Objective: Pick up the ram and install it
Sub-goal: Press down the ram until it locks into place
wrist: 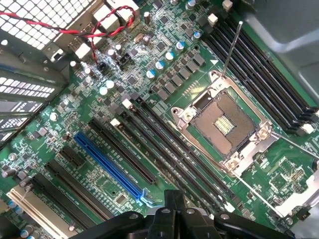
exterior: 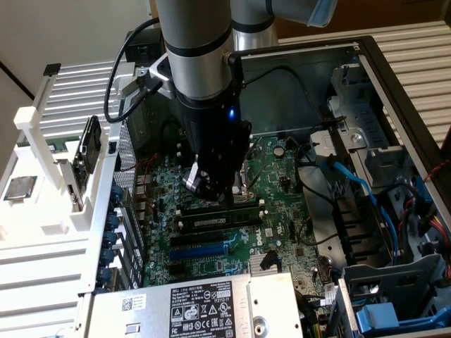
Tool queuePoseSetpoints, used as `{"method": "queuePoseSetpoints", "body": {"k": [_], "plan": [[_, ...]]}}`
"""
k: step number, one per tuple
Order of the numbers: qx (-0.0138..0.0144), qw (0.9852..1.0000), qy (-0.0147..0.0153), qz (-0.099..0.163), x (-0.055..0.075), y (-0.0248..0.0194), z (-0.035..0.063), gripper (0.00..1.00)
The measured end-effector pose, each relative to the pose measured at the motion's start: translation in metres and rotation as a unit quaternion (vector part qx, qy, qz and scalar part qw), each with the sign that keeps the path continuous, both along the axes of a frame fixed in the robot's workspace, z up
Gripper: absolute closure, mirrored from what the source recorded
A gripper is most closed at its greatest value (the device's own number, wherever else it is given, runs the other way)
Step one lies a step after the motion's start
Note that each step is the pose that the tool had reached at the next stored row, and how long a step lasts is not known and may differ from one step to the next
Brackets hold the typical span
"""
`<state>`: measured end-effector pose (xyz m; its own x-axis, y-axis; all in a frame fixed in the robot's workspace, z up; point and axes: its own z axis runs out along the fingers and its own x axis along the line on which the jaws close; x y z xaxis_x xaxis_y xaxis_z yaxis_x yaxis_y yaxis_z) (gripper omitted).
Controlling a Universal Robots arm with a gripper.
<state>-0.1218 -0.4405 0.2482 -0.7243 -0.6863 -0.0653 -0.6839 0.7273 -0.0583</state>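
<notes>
Arm: one grey robot arm (exterior: 201, 49) comes down from above into the open computer case (exterior: 394, 91); its black wrist block hangs over the middle of the motherboard (exterior: 282, 190).
Gripper: the gripper (exterior: 204, 184) is just above the board, beside the open processor socket (wrist: 227, 122); its fingers (wrist: 172, 209) are pressed together with nothing between them.
Ram: the ram (exterior: 222, 220) is a long, narrow stick with a pale label; it sits in a black slot on the motherboard, just below the gripper in the exterior view, lying level along the slot; white end clips stand at both ends of the slot; whether it is fully pressed home cannot be told.
Motherboard: green, lying flat on the floor of the case; long black slots (wrist: 164, 144) run side by side next to the socket; a blue slot (wrist: 107, 164) lies parallel to them, nearer the board's edge.
Socket: its metal frame is lifted open, the brown contact field bare; a thin metal lever (wrist: 232, 47) stands up from one corner.
Wires: a red and black twisted pair (wrist: 94, 27) crosses the board's corner by the perforated case wall.
Outside the case: a white rack (exterior: 42, 141) stands at the exterior view's left; a square silver chip (exterior: 20, 187) rests on it.
</notes>
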Motion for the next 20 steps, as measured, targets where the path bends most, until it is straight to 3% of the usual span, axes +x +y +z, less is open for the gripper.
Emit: {"method": "queuePoseSetpoints", "body": {"k": [5, 10, 16, 20], "plan": [[0.0000, 0.9992, 0.0000, -0.041, 0.0000, 0.0000, -0.0005, 0.90], [0.0000, 0.9968, 0.0000, -0.080, 0.0000, 0.0000, -0.0011, 0.90], [0.0000, 0.9919, 0.0000, -0.127, 0.0000, 0.0000, -0.0016, 0.90], [0.0000, 0.9876, 0.0000, -0.157, 0.0000, 0.0000, -0.0019, 0.90]]}}
